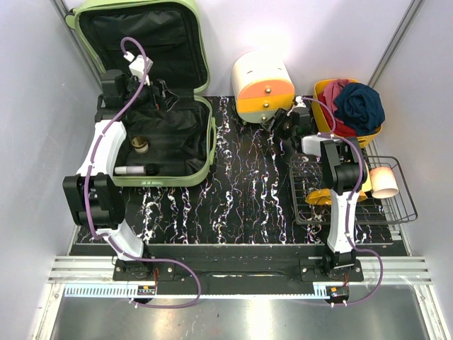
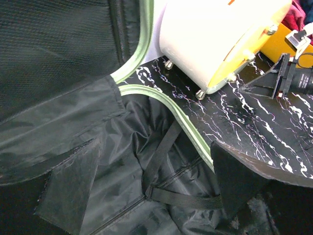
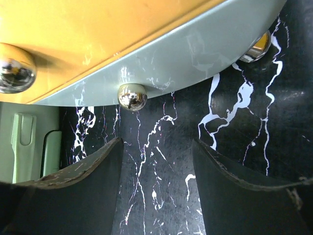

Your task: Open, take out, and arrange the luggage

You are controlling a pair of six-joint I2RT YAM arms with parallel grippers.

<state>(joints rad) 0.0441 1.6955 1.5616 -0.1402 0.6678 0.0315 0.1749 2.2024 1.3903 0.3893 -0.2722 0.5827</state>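
Note:
The luggage (image 1: 207,142), a pale green hard-shell suitcase, lies open at the back left, its lid standing against the wall. My left gripper (image 1: 157,95) hangs open inside it near the hinge, over the black lining and crossed straps (image 2: 161,154); nothing sits between its fingers (image 2: 73,188). A small gold-capped bottle (image 1: 140,144) and a pale tube (image 1: 138,170) with a black cap lie in the lower half. My right gripper (image 1: 279,122) is open low over the table, just short of a chrome knob (image 3: 132,96) on the cream-and-orange drawer box (image 1: 263,86).
A yellow bin (image 1: 322,88) with red and blue clothes stands at the back right. In front of it a black wire basket (image 1: 396,212) holds a cream cup (image 1: 384,180) and a yellow item (image 1: 324,197). Walls close in on both sides.

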